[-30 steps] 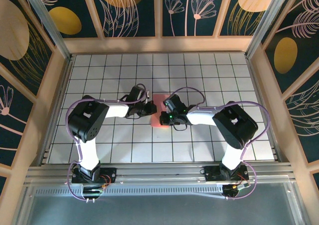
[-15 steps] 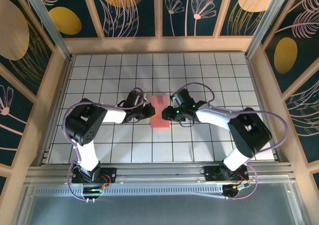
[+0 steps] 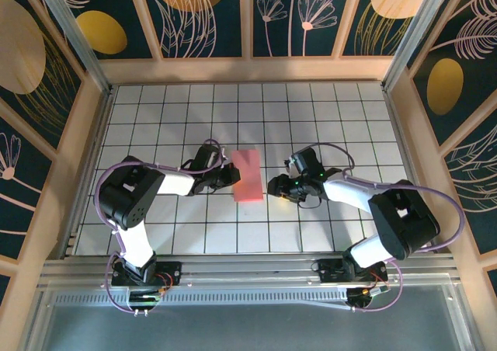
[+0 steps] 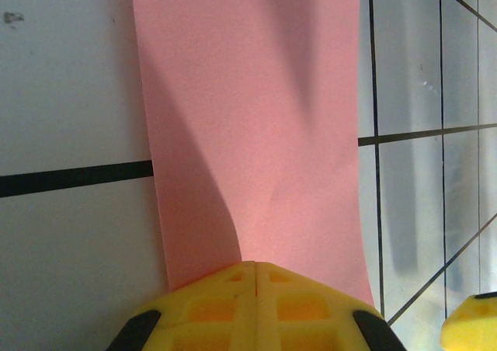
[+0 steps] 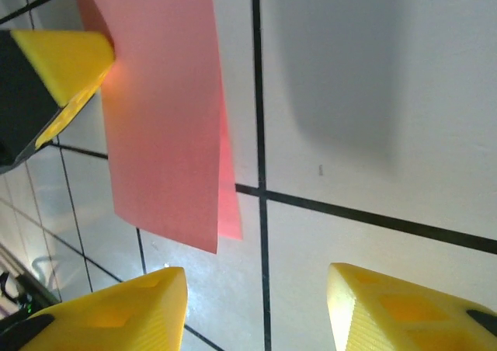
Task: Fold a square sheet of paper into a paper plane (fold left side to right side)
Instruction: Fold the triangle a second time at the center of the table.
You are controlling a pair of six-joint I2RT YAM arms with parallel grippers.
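Left gripper [image 3: 231,172] [image 4: 256,304]: fingers clenched together, tips touching left edge of pink paper [image 3: 248,175] [image 4: 248,133] [image 5: 159,118]; pinching or only pressing, cannot tell.

Right gripper [image 3: 276,186] [image 5: 256,304]: fingers parted, holding nothing, just right of paper, not touching it.

Paper: folded narrow rectangle, two layers, flat on tiled table [image 3: 155,118], between grippers.

Change over last second: right gripper, earlier closed over paper, moved off to paper's right and opened, leaving paper uncovered. Left gripper kept its place at paper's left edge.
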